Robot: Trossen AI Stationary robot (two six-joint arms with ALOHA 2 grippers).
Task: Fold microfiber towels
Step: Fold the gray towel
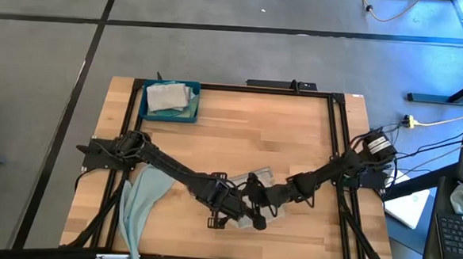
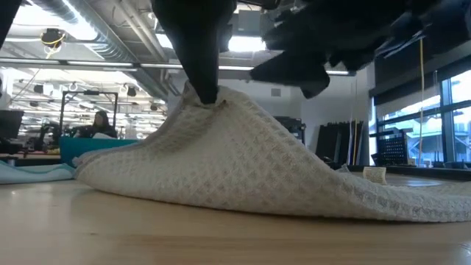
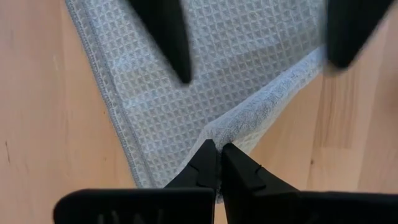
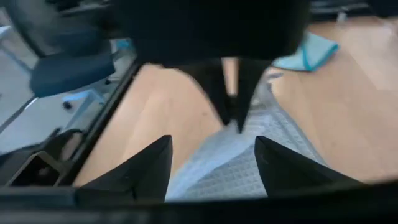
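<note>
A light grey microfiber towel [image 1: 265, 180] lies near the table's middle, toward the near edge. It is pulled up into a peak [image 2: 213, 103], and its outer parts [image 2: 383, 199] rest on the wood. My left gripper [image 3: 219, 152] is shut on that peak and points down. My right gripper [image 4: 214, 168] hovers just right of the peak, open, with nothing between its fingers [image 3: 171, 37]. A pale green towel [image 1: 144, 204] lies at the near left, with one end past the table's near edge. My left gripper pinches a raised fold of the grey towel [image 3: 214, 132] between its two fingertips, from above, pointing steeply down. The cloth hangs from the fingers like a tent [image 2: 243, 147], with its lower parts on the table all round.
A blue tray [image 1: 147, 109] holding folded towels [image 1: 168, 96] stands at the far left of the table. A black frame [image 1: 335, 151] borders the wood on the right. Bare wood lies between the tray and the grippers.
</note>
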